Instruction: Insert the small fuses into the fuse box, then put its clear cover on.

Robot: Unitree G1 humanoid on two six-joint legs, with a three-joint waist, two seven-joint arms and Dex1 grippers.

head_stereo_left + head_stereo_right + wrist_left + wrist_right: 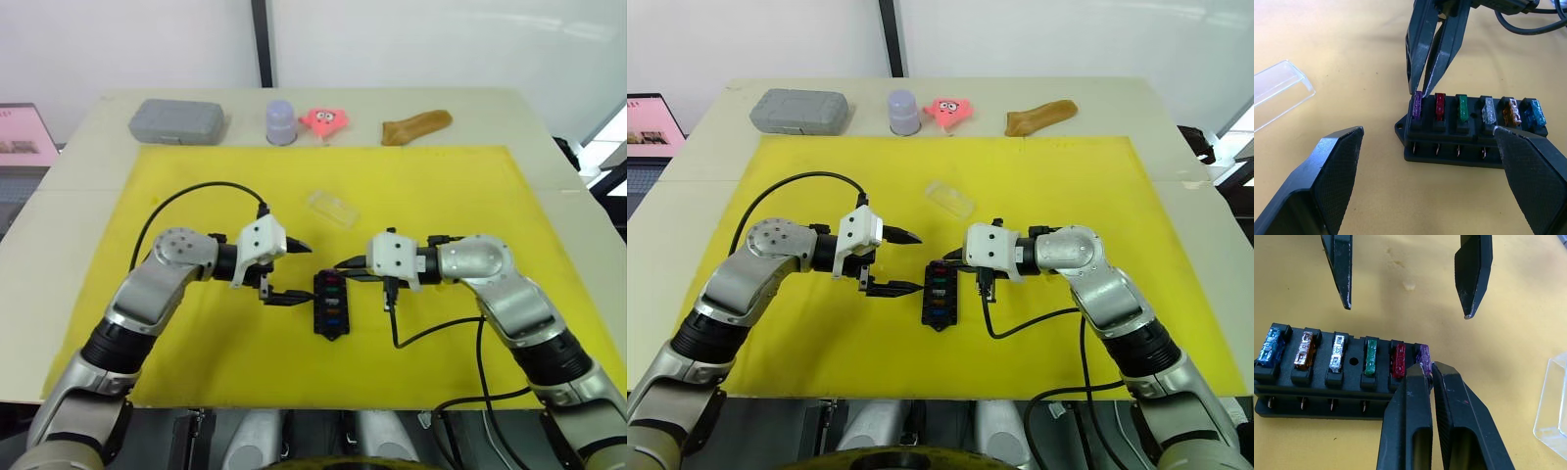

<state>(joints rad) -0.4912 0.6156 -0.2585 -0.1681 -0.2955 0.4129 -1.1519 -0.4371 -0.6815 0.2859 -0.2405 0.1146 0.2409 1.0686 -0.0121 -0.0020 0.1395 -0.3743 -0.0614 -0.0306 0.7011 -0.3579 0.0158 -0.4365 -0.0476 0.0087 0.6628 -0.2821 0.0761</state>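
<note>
Pinching purple fuse (1423,354) in fuse box (1327,387): right gripper (1429,369).

A pale table (88,186) carries a yellow mat (460,196) and grey case (176,119).

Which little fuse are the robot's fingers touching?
The purple fuse, at the end of the row in the fuse box; the right gripper is pinching it.

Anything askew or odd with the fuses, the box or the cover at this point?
Nothing stands out. All six fuses sit upright in one row in the fuse box; the right gripper is closed at the purple fuse. The clear cover lies apart on the yellow mat, not yet fitted.
</note>
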